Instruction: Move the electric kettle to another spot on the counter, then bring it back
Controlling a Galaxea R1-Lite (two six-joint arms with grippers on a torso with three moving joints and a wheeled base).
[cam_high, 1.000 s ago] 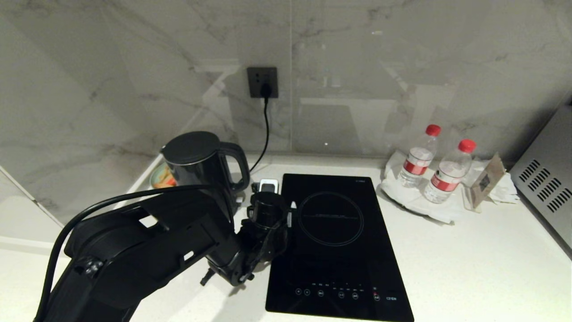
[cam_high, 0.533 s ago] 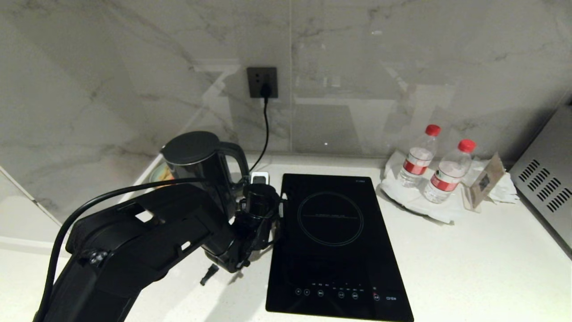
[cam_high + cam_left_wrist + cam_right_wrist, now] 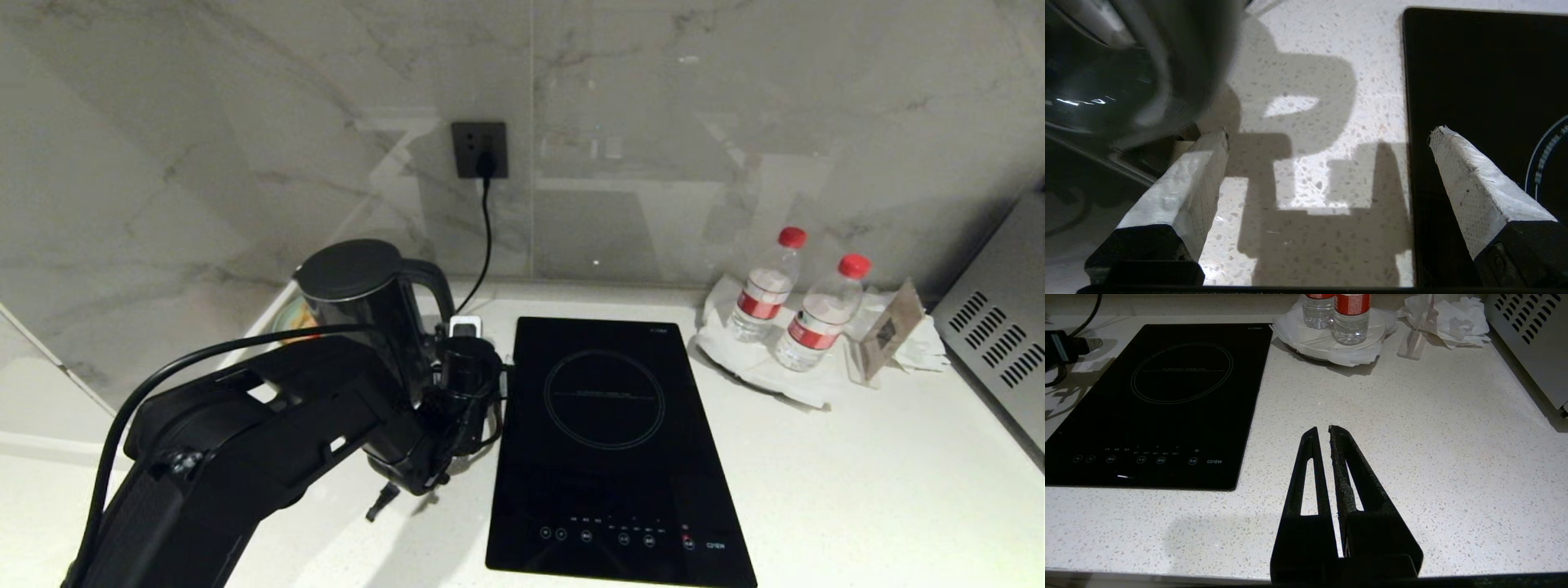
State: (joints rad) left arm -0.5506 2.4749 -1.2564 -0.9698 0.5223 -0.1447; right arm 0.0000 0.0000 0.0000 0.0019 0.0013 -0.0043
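Left gripper (image 3: pixel 1327 134), jaws spread wide and empty, has crept from the cooktop (image 3: pixel 612 441) edge toward the electric kettle (image 3: pixel 367 314), which stands at the counter (image 3: pixel 857 474)'s back left. Likely reaching for its handle.

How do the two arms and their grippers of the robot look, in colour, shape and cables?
The left arm is bulky, matte black, with a black cable arching over it. The left gripper has two tapered fingers wrapped in white textured tape on black bases. The right gripper has two slim black fingers with long slots.
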